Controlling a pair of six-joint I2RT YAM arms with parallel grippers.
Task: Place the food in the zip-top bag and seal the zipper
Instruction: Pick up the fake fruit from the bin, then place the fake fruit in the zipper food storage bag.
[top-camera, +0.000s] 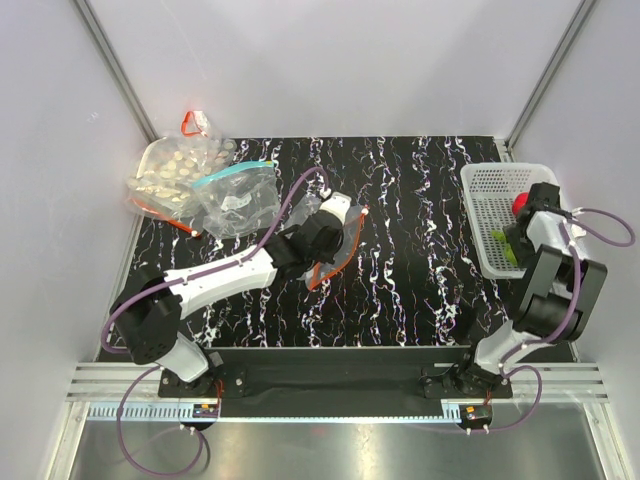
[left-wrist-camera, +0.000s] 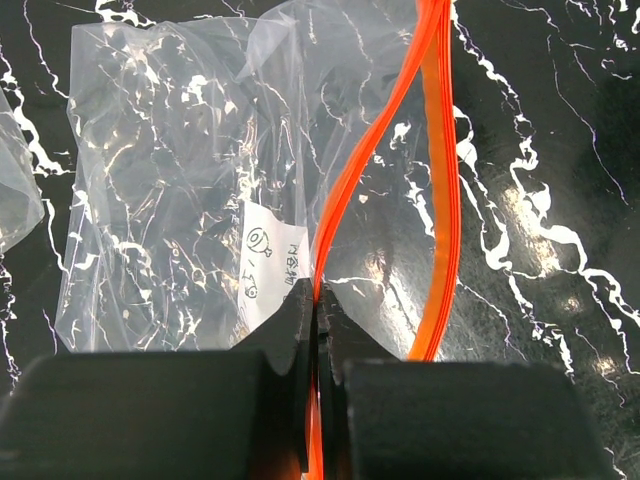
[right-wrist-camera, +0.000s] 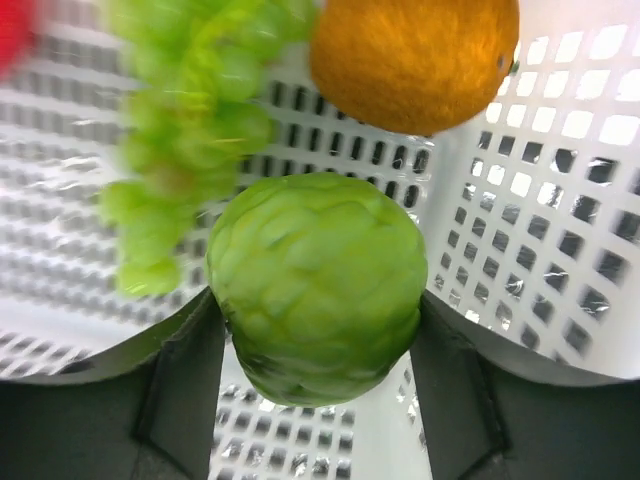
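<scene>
My left gripper (top-camera: 338, 222) is shut on the red-orange zipper (left-wrist-camera: 375, 150) of the clear zip-top bag (left-wrist-camera: 170, 170), pinching one strip between its jaws (left-wrist-camera: 318, 300); the other strip bows away, so the mouth gapes. The bag (top-camera: 342, 250) hangs at mid-table. My right gripper (top-camera: 514, 238) reaches into the white basket (top-camera: 490, 185). Its fingers (right-wrist-camera: 318, 300) press both sides of the green roundish piece (right-wrist-camera: 320, 285). Beside that lie a green grape bunch (right-wrist-camera: 180, 150), a brown-orange ball (right-wrist-camera: 415, 60) and a red round fruit (top-camera: 521, 205).
At the back left lie a bag of pale beige pieces (top-camera: 175, 170) and a clear bag with a teal zipper (top-camera: 240, 195). A small red item (top-camera: 193, 123) sits behind them. The basket walls stand close around my right gripper.
</scene>
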